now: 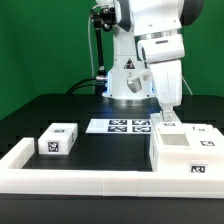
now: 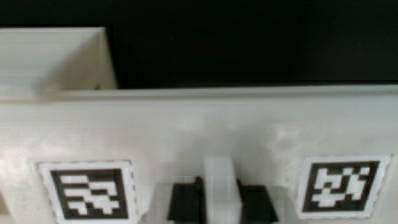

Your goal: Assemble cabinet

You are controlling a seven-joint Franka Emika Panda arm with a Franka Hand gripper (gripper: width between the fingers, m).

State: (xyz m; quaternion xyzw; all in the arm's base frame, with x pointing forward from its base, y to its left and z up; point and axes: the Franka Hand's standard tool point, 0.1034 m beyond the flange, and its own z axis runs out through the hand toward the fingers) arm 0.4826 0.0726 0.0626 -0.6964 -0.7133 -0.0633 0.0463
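My gripper (image 1: 168, 113) stands straight down at the back of the large white cabinet block (image 1: 186, 152) on the exterior view's right. In the wrist view the two dark fingers (image 2: 185, 204) sit close together on either side of a thin white upright rib of a tagged white cabinet part (image 2: 214, 130), so my gripper (image 2: 217, 198) is shut on that part. Black-and-white tags lie on either side of the fingers. A smaller white tagged cabinet block (image 1: 57, 139) lies apart on the exterior view's left.
The marker board (image 1: 128, 125) lies on the black table in front of the robot base. A long low white border rail (image 1: 90, 181) runs along the front and bends back at the left. A green backdrop is behind.
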